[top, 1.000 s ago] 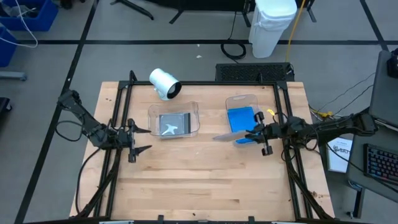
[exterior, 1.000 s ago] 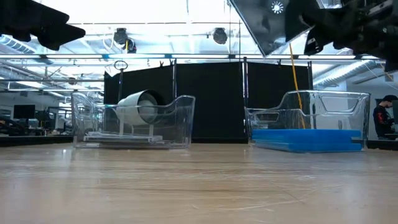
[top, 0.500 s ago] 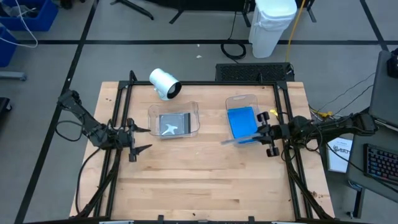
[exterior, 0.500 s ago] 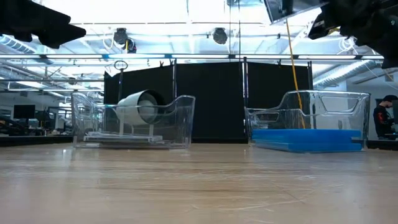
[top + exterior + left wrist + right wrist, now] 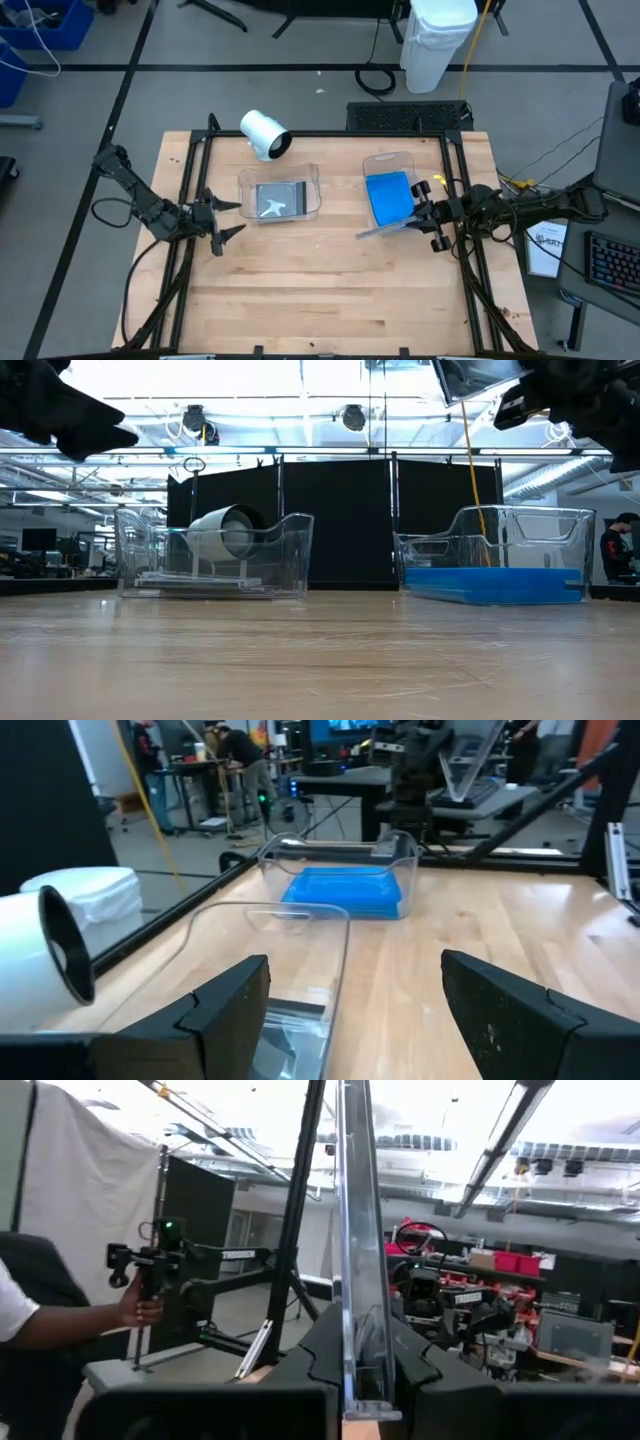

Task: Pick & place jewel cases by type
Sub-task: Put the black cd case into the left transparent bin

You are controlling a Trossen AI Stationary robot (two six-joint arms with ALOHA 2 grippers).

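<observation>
**A:** Start at the near edge. What is closest?

**B:** Bare table boards. The two arms sit about mid-depth on either side. The left gripper is raised off the wood beside the left tray, jaws spread wide and holding nothing.

**A:** And the right one?

**B:** The right gripper is up in the air at the near corner of the right tray, jaws clamped on a clear case. From above the case shows as a thin grey sliver jutting toward the table's middle. Its own wrist camera sees the case edge-on, pinched between the fingers.

**A:** Does it touch the tray?

**B:** No. From table height it hangs well above the tray's rim.

**A:** What is inside the trays?

**B:** The right tray holds blue cases, lying flat as a stack; I cannot count them. The left tray holds clear cases, flat on its floor, number also unclear.

**A:** Farther back?

**B:** A white cylinder lies on its side behind the left tray, near the far edge. Past the table, the right wrist view shows a person's hand gripping a device.
</observation>
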